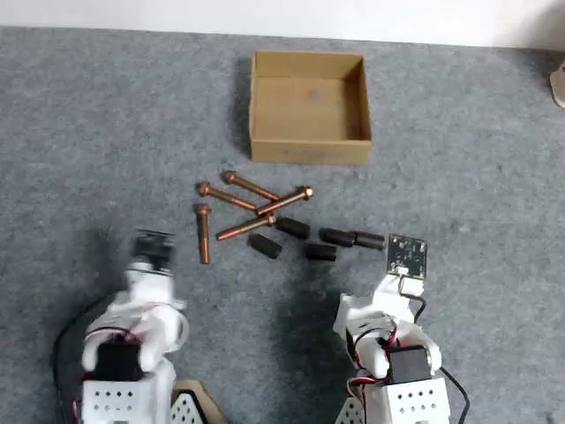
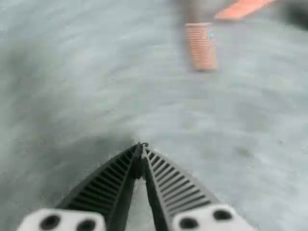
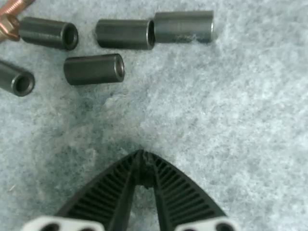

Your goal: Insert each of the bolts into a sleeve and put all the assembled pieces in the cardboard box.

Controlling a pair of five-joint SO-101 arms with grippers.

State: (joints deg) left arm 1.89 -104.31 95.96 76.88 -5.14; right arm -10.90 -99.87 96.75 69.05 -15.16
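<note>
Robot lab tabletop, grey felt mat [image 1: 494, 159]

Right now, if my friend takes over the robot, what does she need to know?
Left gripper: shut, empty, near the bolts.
Right gripper: shut, empty, near the sleeves.
Things: five copper bolts and five dark sleeves lie loose on the grey carpet in front of the cardboard box, which holds nothing.
Done: nothing yet.
Left: put every bolt in a sleeve, then all five pieces in the box.
</note>
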